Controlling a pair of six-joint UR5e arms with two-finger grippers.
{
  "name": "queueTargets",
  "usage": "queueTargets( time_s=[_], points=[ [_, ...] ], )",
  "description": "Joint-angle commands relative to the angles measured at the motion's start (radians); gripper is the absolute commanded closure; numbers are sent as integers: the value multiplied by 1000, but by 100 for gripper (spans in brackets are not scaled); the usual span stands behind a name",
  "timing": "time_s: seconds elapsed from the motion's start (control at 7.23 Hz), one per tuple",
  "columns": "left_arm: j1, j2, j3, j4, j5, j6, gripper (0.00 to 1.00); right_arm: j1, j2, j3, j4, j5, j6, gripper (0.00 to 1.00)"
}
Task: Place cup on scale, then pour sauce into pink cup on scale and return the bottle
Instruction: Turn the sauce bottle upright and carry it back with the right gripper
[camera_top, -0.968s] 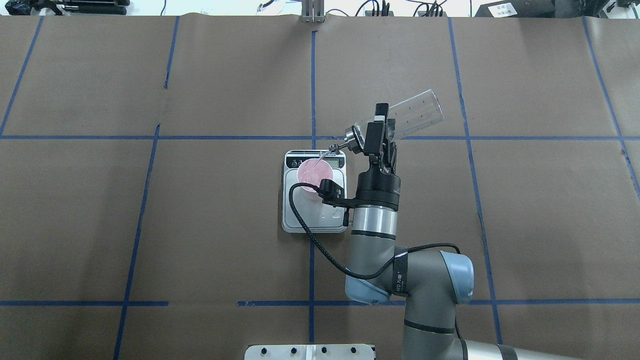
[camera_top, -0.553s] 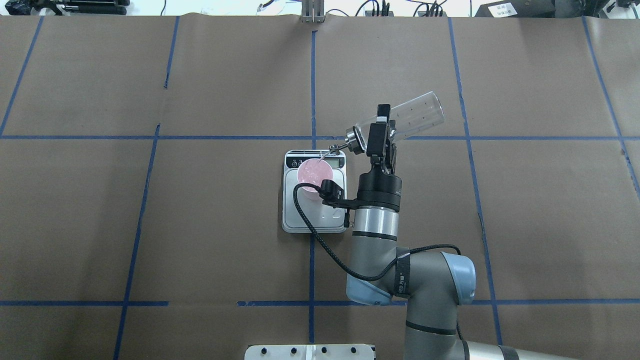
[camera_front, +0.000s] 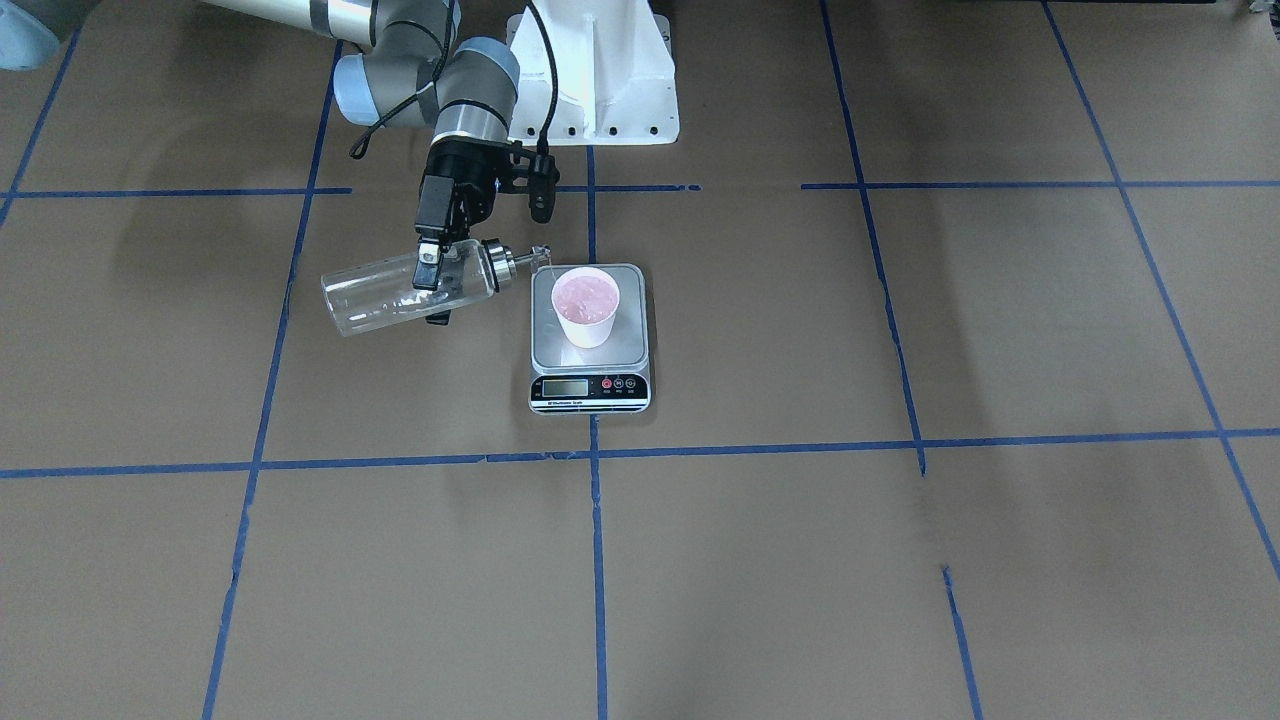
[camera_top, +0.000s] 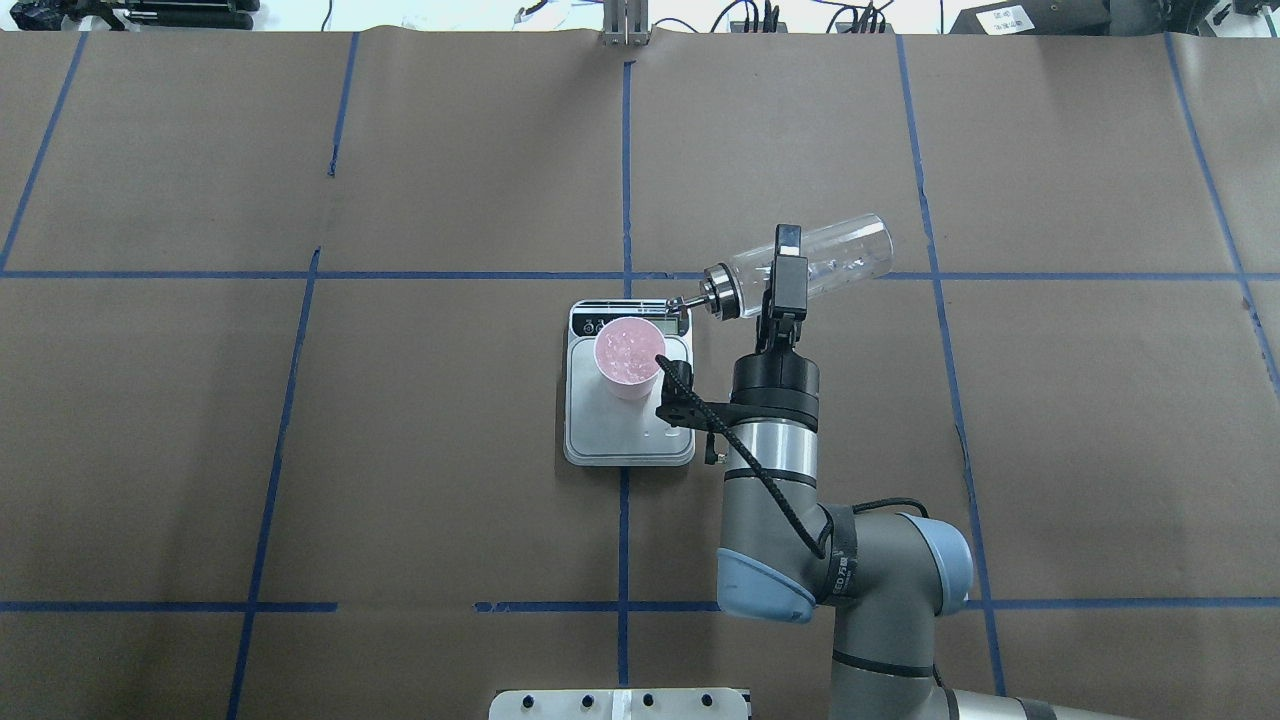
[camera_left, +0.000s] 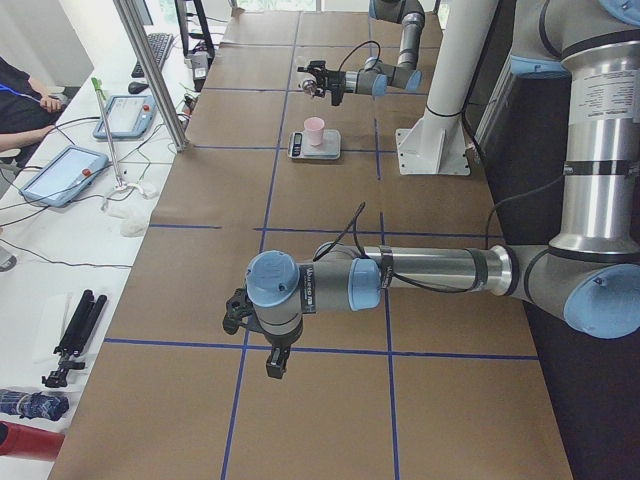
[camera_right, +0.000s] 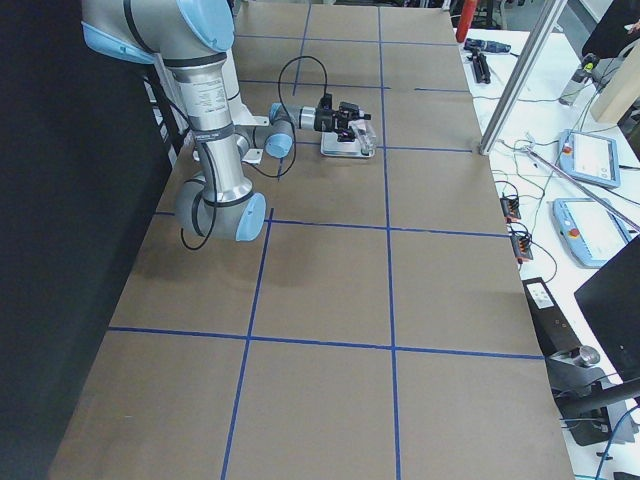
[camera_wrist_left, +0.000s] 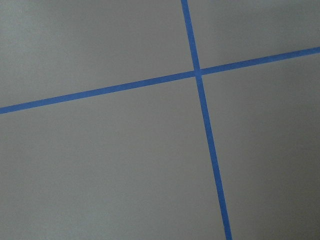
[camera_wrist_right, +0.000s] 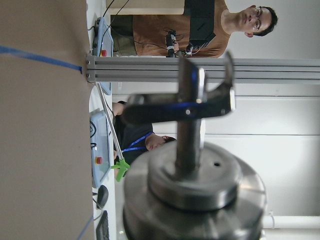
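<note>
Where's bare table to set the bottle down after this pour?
On the robot's right of the scale, bare paper runs out under the bottle and past the blue tape line; left of the scale is bare too. Crowded only at the scale, where cup, spout and right gripper meet.

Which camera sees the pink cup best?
The exterior front-facing view: the pink cup stands unblocked on the scale, inside showing. Overhead, the wrist camera overlaps its rim. The left side view shows it tiny; in the right side view I cannot make it out. Wrist views miss it.
</note>
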Motion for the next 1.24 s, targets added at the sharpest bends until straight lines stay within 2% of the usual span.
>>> queueTargets(
  time_s=[0.0, 0.14, 0.28, 0.41, 0.69, 0.83, 0.97, 1.11],
  points=[
    [0, -1, -2, -2, 0, 1, 0, -1, 10, 6, 236, 112, 10, 100],
    [0, 0, -8, 0, 0, 1, 0, -1, 14, 9, 299, 152, 107, 100],
    [0, 0, -12, 0, 0, 1, 0, 0, 11, 28, 340, 228, 274, 100],
    [0, 0, -12, 0, 0, 1, 0, 2, 13, 56, 341, 258, 397, 100],
    [0, 0, -23, 2, 0, 1, 0, 5, -83, 180, 341, 333, 677, 100],
    [0, 0, -23, 2, 0, 1, 0, 6, -102, 221, 341, 362, 753, 100],
    [0, 0, -23, 2, 0, 2, 0, 25, -124, 222, 340, 371, 804, 100],
    [0, 0, -23, 2, 0, 2, 0, 28, -189, 226, 341, 374, 850, 100]
  ],
)
